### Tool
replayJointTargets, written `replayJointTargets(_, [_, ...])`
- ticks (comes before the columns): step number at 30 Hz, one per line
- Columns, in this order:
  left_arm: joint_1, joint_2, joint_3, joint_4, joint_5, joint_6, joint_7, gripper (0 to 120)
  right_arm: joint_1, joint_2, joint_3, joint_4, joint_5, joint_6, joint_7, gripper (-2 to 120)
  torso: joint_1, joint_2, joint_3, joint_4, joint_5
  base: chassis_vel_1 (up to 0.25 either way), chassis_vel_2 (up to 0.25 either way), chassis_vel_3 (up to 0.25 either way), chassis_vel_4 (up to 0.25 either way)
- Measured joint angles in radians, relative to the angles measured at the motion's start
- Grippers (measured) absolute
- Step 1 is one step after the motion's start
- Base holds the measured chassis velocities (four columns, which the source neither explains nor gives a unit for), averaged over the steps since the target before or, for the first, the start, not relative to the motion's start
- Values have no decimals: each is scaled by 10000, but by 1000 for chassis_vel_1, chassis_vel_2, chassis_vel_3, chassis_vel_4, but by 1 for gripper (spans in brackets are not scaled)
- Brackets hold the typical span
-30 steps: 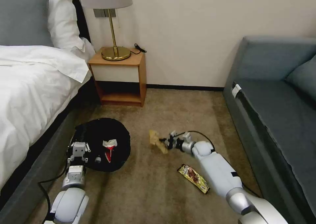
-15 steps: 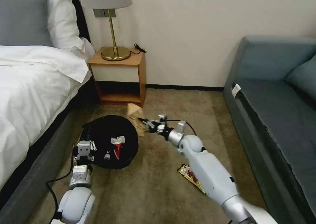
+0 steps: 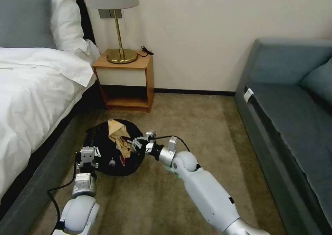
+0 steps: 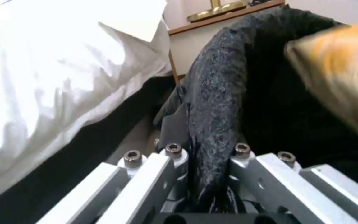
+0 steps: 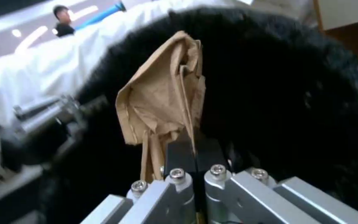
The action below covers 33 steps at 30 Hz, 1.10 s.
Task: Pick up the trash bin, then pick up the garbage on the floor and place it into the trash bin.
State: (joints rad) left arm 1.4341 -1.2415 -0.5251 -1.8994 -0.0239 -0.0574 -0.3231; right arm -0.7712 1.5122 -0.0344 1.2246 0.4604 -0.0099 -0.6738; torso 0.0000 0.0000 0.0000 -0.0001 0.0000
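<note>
The trash bin, round with a black bag liner, is tipped toward me beside the bed. My left gripper is shut on its near rim; in the left wrist view the fingers pinch the black liner. My right gripper is shut on a piece of garbage, a crumpled tan paper wrapper, and holds it over the bin's mouth. The right wrist view shows that gripper clamping the wrapper with the liner behind it. A red-and-white packet lies inside the bin.
A bed with white sheets runs along the left. A wooden nightstand with a brass lamp stands at the wall. A grey-blue sofa lines the right side. Brown carpet lies open between them.
My right gripper has carried the tan wrapper up and to the left, from the carpet to over the bin's mouth. My left gripper has shifted the bin slightly right.
</note>
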Motion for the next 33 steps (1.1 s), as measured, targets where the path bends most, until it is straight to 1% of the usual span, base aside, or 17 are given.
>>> replayJointTargets(4, [-35, -38, 52, 114, 19, -61, 6, 5, -81, -92, -85, 10, -328, 130, 174, 17, 0, 0, 0, 0, -1, 0, 0, 0, 0])
replayJointTargets(5, [-35, -38, 52, 114, 19, -61, 6, 5, -81, -92, -85, 10, -328, 130, 174, 17, 0, 0, 0, 0, -1, 0, 0, 0, 0])
replayJointTargets(8, [-82, -58, 70, 181, 52, -86, 24, 5, -91, -48, -48, -79, -972, 377, 241, 30, 0, 0, 0, 0, 1, 0, 0, 0, 0])
replayJointTargets(9, [-82, -58, 70, 181, 52, -86, 24, 5, -91, -48, -48, -79, -972, 377, 241, 30, 0, 0, 0, 0, 1, 0, 0, 0, 0])
replayJointTargets(11, [-92, -72, 86, 236, 79, -112, 47, 5, -128, 18, 4, -233, -1518, 556, 373, 40, 0, 0, 0, 0, 0, 0, 0, 0, 0])
replayJointTargets(12, [-93, -74, 87, 243, 81, -120, 50, 5, -148, 37, 18, -252, -1579, 593, 393, 45, 0, 0, 0, 0, 1, 0, 0, 0, 0])
replayJointTargets(13, [-93, -74, 87, 243, 81, -120, 50, 5, -148, 37, 18, -252, -1579, 593, 393, 45, 0, 0, 0, 0, 1, 0, 0, 0, 0])
replayJointTargets(15, [-93, -74, 88, 265, 87, -135, 59, 5, -184, 70, 68, -142, -1551, 634, 478, 57, 0, 0, 0, 1, 0, 0, 0, 0, 0])
replayJointTargets(17, [-93, -73, 88, 268, 88, -138, 60, 5, -189, 63, 68, -29, -1459, 621, 530, 60, 0, -1, 1, 0, 0, 0, 0, 0, 0])
replayJointTargets(19, [-93, -66, 87, 273, 88, -142, 62, 5, -170, -32, 55, 450, -1062, 498, 721, 67, 0, 0, 0, 1, 1, 0, 0, 0, 0])
replayJointTargets(21, [-102, -56, 83, 302, 88, -148, 64, 5, 11, -345, 45, 1149, -686, 251, 1002, 80, 0, 0, 0, 1, 1, 0, 0, 0, 0])
replayJointTargets(22, [-102, -56, 83, 302, 88, -148, 64, 5, 11, -345, 45, 1149, -686, 251, 1002, 80, 0, 0, 0, 1, 1, 0, 0, 0, 0])
replayJointTargets(25, [-107, -56, 80, 304, 93, -149, 66, 5, 202, -671, 161, 1648, -703, -162, 1522, 90, 0, 0, 0, 1, 2, 0, 0, 0, 0])
replayJointTargets(27, [-103, -32, 71, 303, 115, -149, 72, 5, 377, -1086, 473, 1949, -1218, -825, 2441, 99, 0, 0, 0, 1, 1, 0, 0, 0, 0])
replayJointTargets(29, [-102, -21, 64, 301, 119, -149, 72, 5, 405, -1184, 547, 1957, -1404, -964, 2589, 99, 0, 0, 0, 1, 1, 0, 0, 0, 0])
replayJointTargets(31, [-104, 51, 44, 273, 123, -144, 74, 5, 440, -1600, 811, 1901, -2383, -1482, 2985, 100, 0, 0, 0, 1, 4, 0, 0, 0, 0])
replayJointTargets(33, [-118, 73, 40, 270, 123, -134, 75, 5, 417, -1790, 892, 1848, -2686, -1724, 3132, 100, 0, 0, 0, 2, 3, 0, 0, 0, 0])
